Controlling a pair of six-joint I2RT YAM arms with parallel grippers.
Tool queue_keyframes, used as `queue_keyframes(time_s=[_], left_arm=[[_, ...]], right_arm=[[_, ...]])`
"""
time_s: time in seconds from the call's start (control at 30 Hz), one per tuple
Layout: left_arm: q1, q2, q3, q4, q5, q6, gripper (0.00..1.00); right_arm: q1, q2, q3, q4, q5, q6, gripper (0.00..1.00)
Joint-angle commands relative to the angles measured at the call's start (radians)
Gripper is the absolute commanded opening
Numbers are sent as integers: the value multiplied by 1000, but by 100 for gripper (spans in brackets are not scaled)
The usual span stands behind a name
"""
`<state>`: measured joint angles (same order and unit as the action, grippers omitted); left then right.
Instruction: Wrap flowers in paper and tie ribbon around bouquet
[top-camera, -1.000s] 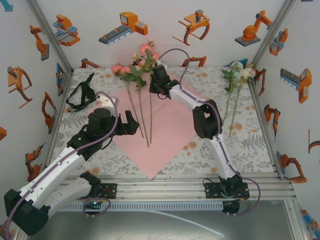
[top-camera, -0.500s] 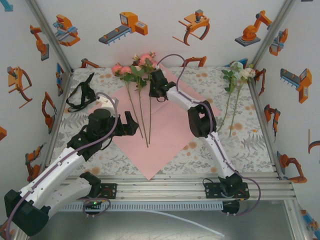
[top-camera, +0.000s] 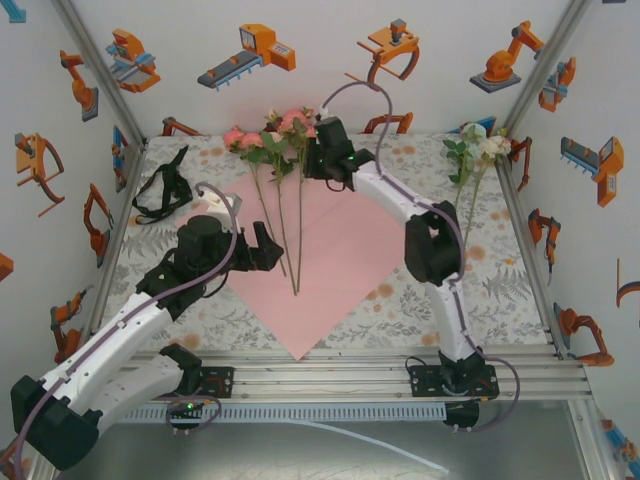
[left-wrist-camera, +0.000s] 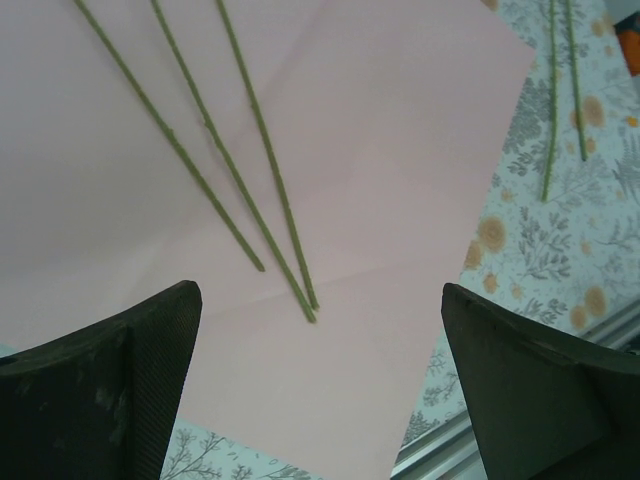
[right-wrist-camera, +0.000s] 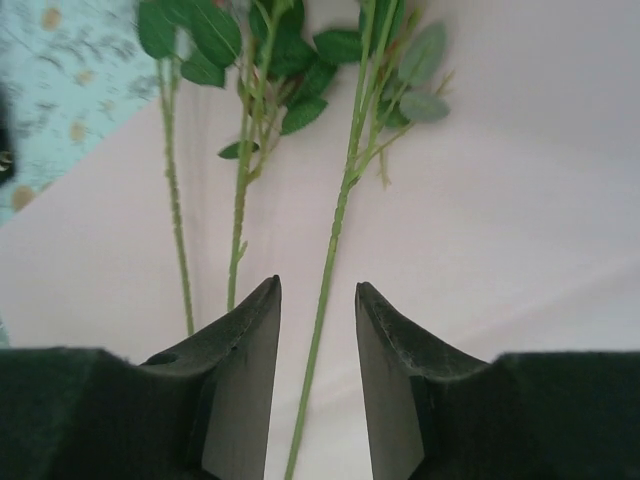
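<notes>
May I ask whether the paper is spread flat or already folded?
Spread flat: the paper lies open as a diamond beneath three flowers.

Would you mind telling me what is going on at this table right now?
This is early in a wrapping job. Three pink flowers lie side by side on the pink paper, spread flat on the table. The right gripper hangs over their leafy ends, fingers parted astride one stem without gripping it. The left gripper hovers open above the stalk tips. Two cream flowers and the black ribbon lie off the paper, untouched.
</notes>
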<state>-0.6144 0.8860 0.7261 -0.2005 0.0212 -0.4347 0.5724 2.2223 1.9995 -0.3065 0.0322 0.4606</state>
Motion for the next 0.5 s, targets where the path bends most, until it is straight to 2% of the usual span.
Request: queue_keyframes(time_s=[0.0, 0.13, 0.23, 0.33, 0.47], left_arm=[[1, 6, -18, 110, 141, 9, 97], [-8, 29, -30, 211, 247, -10, 97], [-16, 64, -24, 245, 278, -15, 97], [-19, 96, -18, 263, 283, -8, 97], [-23, 119, -5, 250, 284, 1, 97]], right_arm=[[-58, -184, -100, -1, 63, -126, 38], [-151, -388, -296, -20, 152, -242, 40], [-258, -504, -426, -36, 192, -285, 41], [-384, -569, -531, -44, 179, -299, 44], [-521, -563, -593, -55, 159, -323, 46]])
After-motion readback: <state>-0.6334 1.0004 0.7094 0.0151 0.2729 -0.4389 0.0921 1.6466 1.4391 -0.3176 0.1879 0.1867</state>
